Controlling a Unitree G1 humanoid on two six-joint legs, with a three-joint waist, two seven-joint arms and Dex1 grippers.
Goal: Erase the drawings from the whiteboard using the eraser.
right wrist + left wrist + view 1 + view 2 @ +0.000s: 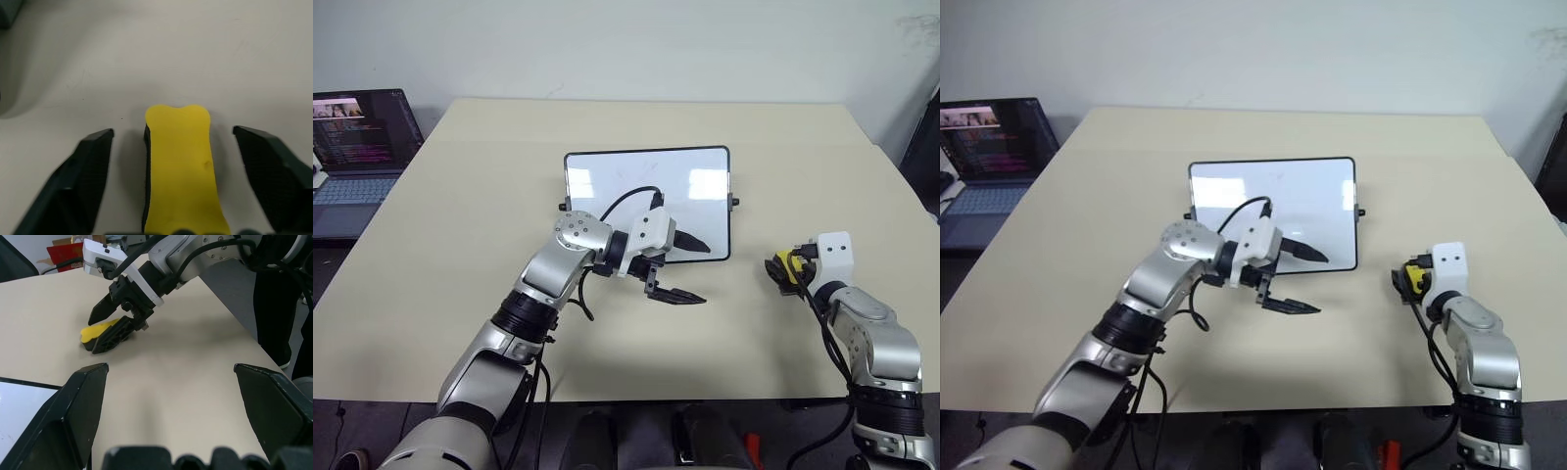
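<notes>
The whiteboard (646, 196) lies in the middle of the table, white with glare patches. The drawings are hidden from me; my left gripper (705, 272) covers part of the board's near edge. That gripper is open and empty, one finger over the board and the other over the bare table in front of it. To the right, the yellow eraser (178, 166) lies flat on the table. My right gripper (172, 131) is open around it, with a gap on each side between the fingers (85, 181) and the block. The left wrist view shows the eraser (95, 332) between the right gripper's (94, 333) spread fingers.
An open laptop (357, 147) stands beyond the table's (460, 245) left edge. A strip of bare tabletop separates the board's right side from the eraser. A red box (66, 252) sits beyond the table in the left wrist view.
</notes>
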